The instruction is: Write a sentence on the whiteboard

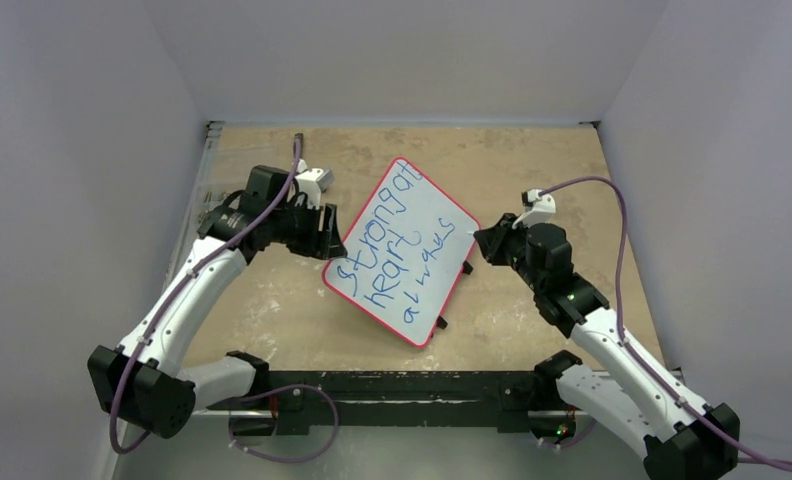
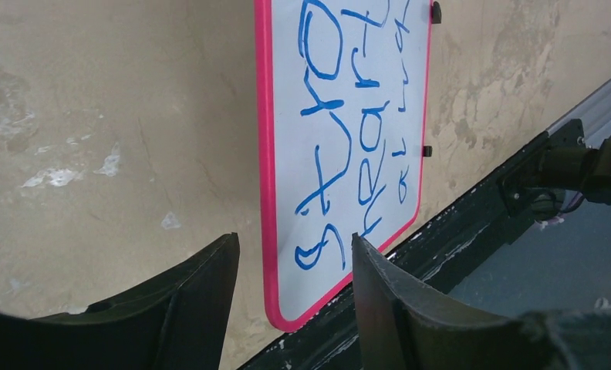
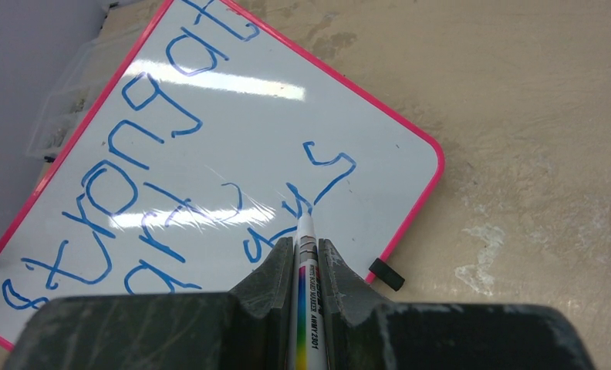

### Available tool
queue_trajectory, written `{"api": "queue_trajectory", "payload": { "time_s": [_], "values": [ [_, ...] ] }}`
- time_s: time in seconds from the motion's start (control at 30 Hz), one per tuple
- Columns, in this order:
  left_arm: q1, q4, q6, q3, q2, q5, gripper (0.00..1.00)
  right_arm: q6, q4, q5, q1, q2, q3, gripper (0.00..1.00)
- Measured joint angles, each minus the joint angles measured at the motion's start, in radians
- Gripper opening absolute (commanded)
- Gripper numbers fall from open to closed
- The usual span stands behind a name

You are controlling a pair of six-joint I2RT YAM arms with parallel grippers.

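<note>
The right gripper is clamped on a marker, whose tip is held off the board, to the right of the last blue letters of the sentence on the whiteboard. The board lies askew on the middle of the table, between both arms. The left gripper, jaws apart, straddles its left edge.
</note>
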Motion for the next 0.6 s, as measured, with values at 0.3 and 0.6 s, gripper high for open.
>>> {"api": "queue_trajectory", "payload": {
  "time_s": [0.3,0.6],
  "values": [
    [0.005,0.105,-0.035,-0.053,0.091,0.084,0.41,0.000,0.000,0.000,0.000,0.000,0.000,0.00],
    [0.008,0.209,-0.076,-0.104,0.117,0.138,0.18,-0.001,0.000,0.000,0.000,0.006,0.000,0.00]
  ]
}}
